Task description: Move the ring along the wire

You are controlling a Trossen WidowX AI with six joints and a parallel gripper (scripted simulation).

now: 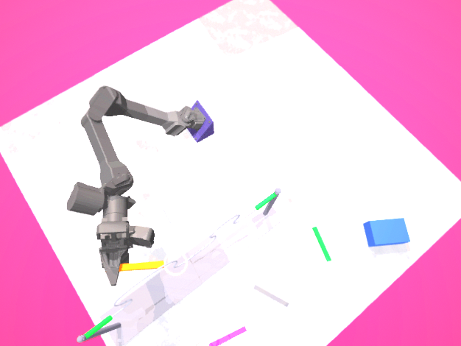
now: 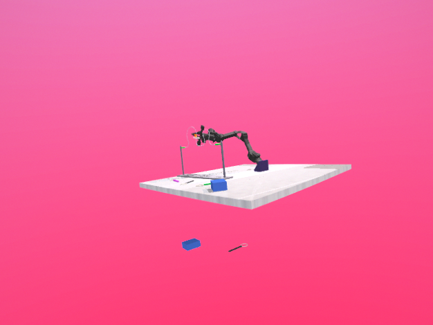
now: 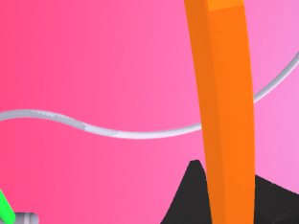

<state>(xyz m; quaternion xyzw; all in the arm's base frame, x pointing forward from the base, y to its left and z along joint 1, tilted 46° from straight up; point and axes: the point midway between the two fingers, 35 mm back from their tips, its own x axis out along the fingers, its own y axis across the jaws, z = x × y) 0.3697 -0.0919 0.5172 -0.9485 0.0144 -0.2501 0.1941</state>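
Claw: you've got it clenched on the handle, the gripper (image 1: 114, 276) (image 2: 194, 135) (image 3: 229, 189) up at the left, over the near half of the table (image 1: 260, 130) (image 2: 279, 182).
Handle: there's your orange handle (image 1: 143, 265) (image 2: 196, 135) (image 3: 232, 110), reaching right from the fingers.
Ring: your pale ring (image 1: 175, 274) (image 2: 196, 137) is at the handle's right end, between the two posts and well apart from both; from above, the wire (image 1: 138, 281) (image 2: 189, 130) (image 3: 144, 135) crosses it, though you can't tell whether they touch.
Left post: near side, with a green part (image 1: 98, 327) (image 2: 182, 147) at its top.
Right post: farther off, the other green part (image 1: 266, 201) (image 2: 218, 144) on it; your ring isn't there.
Right side: you have a blue block (image 1: 389, 232) (image 2: 218, 185) and, left of it, a green bar (image 1: 322, 244) (image 2: 207, 184) lying flat.
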